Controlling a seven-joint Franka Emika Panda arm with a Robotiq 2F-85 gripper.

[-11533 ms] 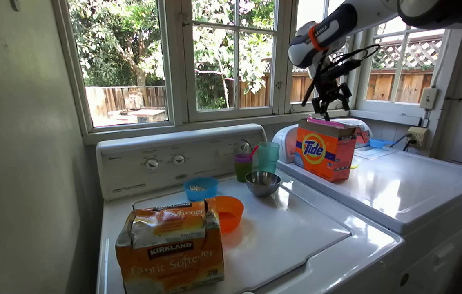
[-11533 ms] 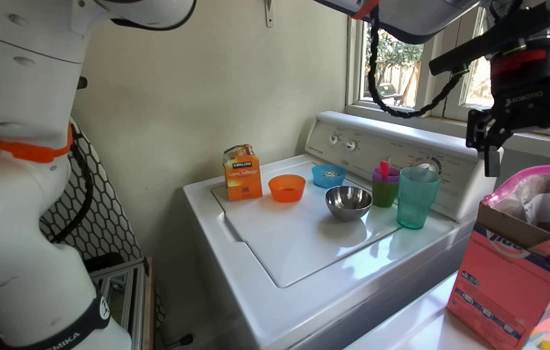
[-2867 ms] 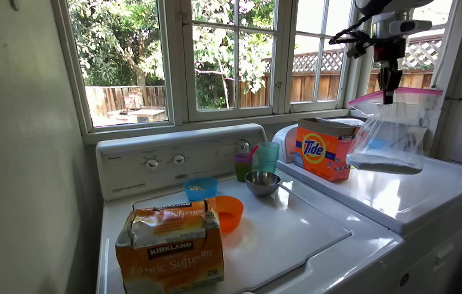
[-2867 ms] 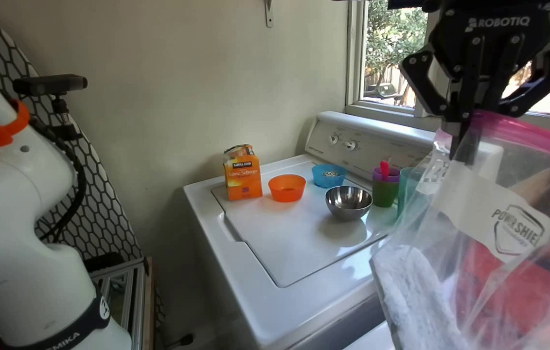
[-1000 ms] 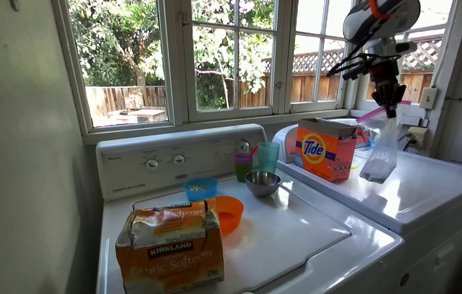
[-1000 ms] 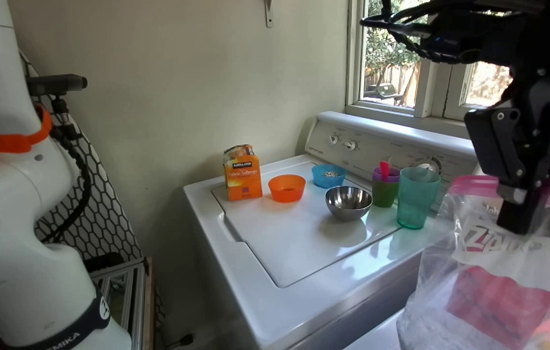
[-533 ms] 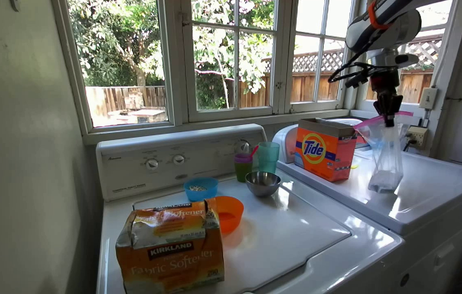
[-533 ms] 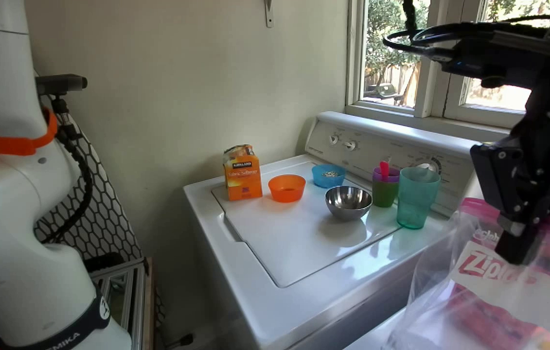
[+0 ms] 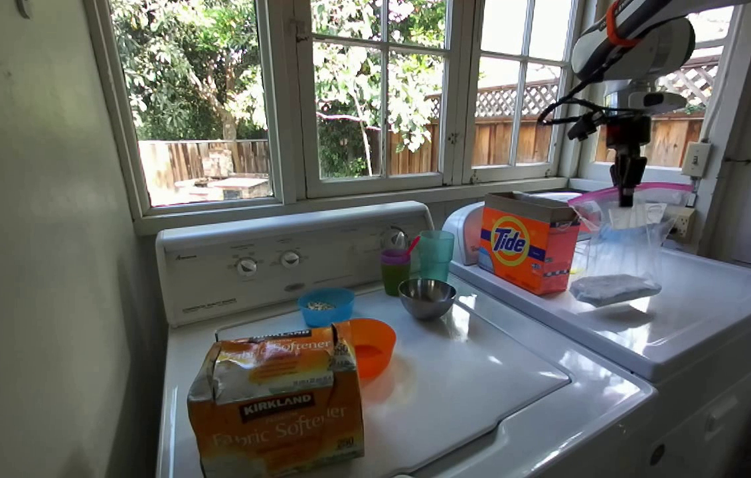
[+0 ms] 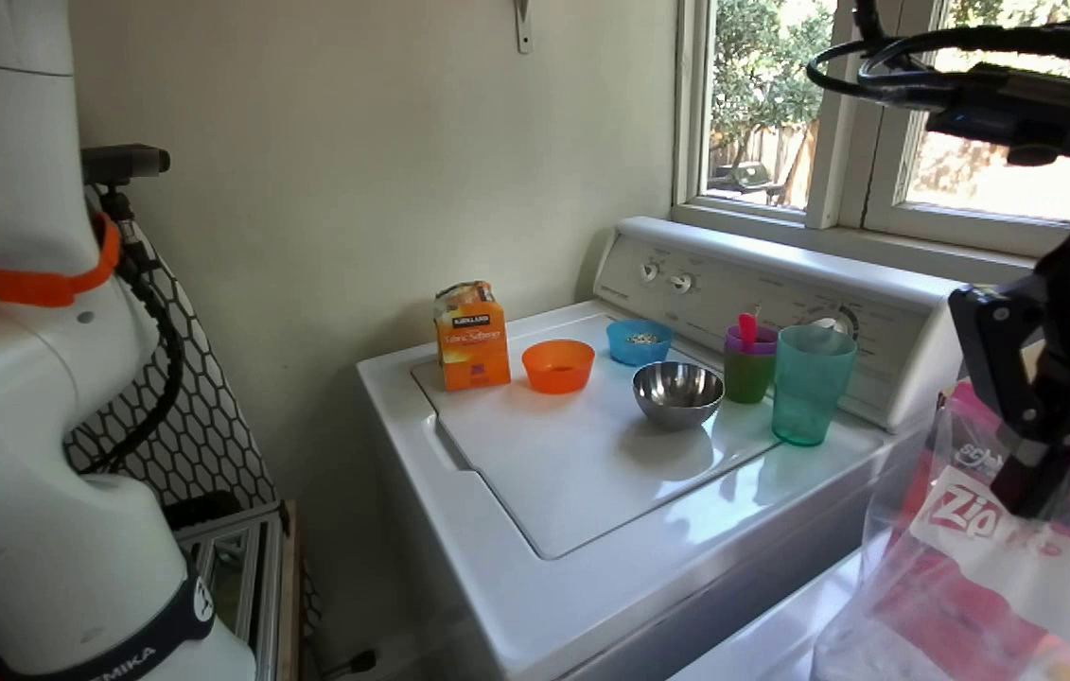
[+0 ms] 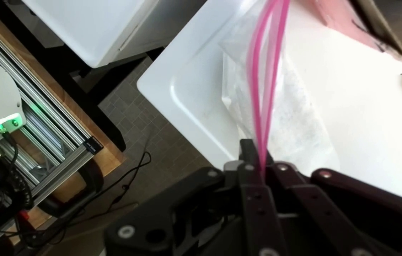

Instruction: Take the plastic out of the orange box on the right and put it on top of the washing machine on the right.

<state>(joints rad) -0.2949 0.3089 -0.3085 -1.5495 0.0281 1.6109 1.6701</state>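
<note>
Hand (image 9: 625,201), pinching the plastic bag (image 9: 621,257), now lower over the right washing machine (image 9: 714,299), outside the orange box (image 9: 525,247); placing and release presumably remain.

Plastic bag (image 9: 621,255), prev. in orange box (image 9: 528,245), now out & hanging beside it. Jaws, spread above box then, now clamped on bag's pink strip (image 9: 664,187). Vs. ~3 s ago, bag lower, nearer bench (image 9: 714,299); vs. ~0.5 s ago, turned, showing broader in an exterior view.
</note>
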